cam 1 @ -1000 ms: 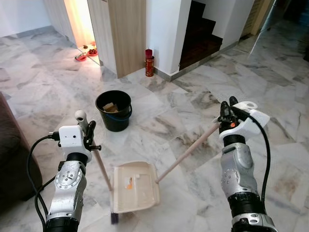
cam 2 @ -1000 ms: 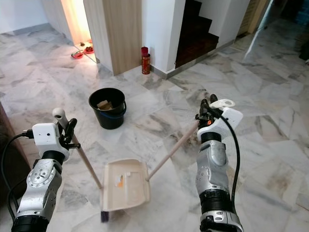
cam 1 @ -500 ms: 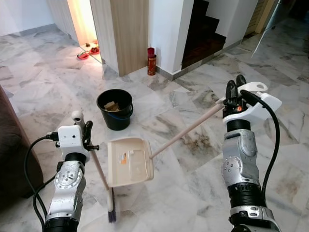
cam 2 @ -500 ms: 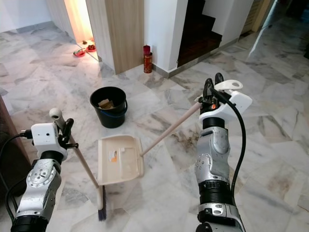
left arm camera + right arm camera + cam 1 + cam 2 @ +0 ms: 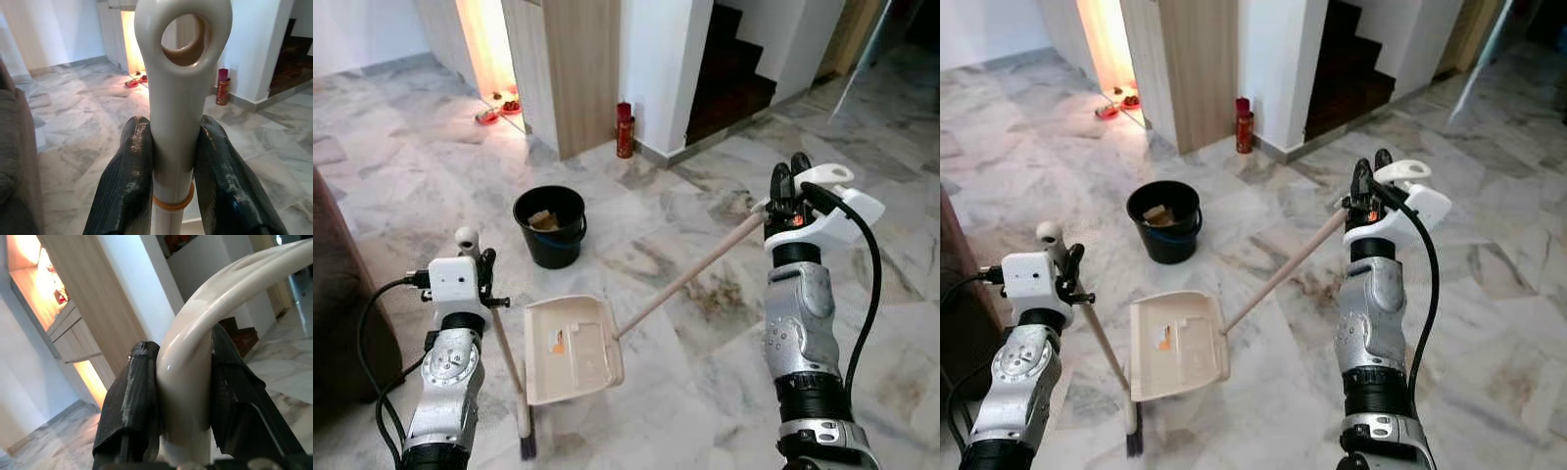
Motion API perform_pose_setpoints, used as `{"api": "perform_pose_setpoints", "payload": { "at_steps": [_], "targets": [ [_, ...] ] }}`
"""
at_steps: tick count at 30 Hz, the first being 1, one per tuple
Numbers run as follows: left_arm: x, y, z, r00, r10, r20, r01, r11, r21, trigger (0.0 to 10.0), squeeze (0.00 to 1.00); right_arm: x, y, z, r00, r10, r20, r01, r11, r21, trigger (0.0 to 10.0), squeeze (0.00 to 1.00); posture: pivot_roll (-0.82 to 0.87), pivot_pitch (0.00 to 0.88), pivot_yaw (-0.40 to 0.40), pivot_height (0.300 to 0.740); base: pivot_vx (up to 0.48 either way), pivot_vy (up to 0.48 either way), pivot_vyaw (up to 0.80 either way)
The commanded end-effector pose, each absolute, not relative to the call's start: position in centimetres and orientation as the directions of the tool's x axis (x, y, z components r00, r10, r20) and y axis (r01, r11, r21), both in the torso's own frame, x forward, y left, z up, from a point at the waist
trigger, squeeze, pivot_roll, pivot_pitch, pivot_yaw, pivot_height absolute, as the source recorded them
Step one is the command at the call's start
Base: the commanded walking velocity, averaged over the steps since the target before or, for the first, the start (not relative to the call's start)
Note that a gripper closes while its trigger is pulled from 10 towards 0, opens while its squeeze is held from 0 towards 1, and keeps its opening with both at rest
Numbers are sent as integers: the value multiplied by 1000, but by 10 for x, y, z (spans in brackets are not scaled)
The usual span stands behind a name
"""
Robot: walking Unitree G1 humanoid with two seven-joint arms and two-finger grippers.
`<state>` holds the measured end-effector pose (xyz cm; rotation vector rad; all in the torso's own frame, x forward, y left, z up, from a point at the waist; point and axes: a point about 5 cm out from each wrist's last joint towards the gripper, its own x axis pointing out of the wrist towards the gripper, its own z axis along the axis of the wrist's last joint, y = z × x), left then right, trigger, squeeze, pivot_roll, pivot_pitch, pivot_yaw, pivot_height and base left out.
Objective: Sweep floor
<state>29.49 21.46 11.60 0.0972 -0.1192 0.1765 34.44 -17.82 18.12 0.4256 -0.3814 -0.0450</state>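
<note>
A cream dustpan (image 5: 573,348) hangs just above the marble floor in front of me, with a small orange scrap in it. Its long handle (image 5: 690,274) runs up to my right gripper (image 5: 783,191), which is shut on the looped end (image 5: 220,289). My left gripper (image 5: 487,279) is shut on a cream broom handle (image 5: 181,73) near its top. The broom stands nearly upright left of the pan, with its dark bristles (image 5: 527,446) on the floor. A black bucket (image 5: 550,225) with some debris inside stands beyond the pan.
A dark sofa (image 5: 337,294) runs along my left side. A red canister (image 5: 625,130) stands at the wall corner behind the bucket, beside a dark staircase (image 5: 734,78). Red bowls (image 5: 494,113) lie at the lit opening under a cabinet. Open marble floor spreads to the right.
My right gripper has lifted the dustpan off the floor and swung it left, toward the bucket. Since half a second ago the pan has dropped a little. The broom has stayed upright.
</note>
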Motion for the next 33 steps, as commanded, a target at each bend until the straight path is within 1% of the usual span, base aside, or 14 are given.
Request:
{"api": "perform_pose_setpoints", "payload": {
  "at_steps": [1,7,11,33],
  "targets": [
    [297,218,125,969,181,166,-200,974,104,10000,0,343,-176,204,889,-125,440,-80,904,419,10000,0,62,0,-27,740,337,0,0],
    [297,219,124,969,188,162,-206,973,102,10000,0,343,-172,210,885,-87,457,-108,917,384,10000,0,63,0,-27,740,342,0,0],
    [297,218,124,969,189,161,-207,973,102,10000,0,343,-171,210,885,-83,459,-114,915,386,10000,0,64,0,-28,740,342,0,617],
    [297,219,124,967,199,161,-216,971,99,10000,0,343,-170,209,893,-60,445,-136,909,395,10000,0,63,0,-33,740,343,0,0]
  ]
}}
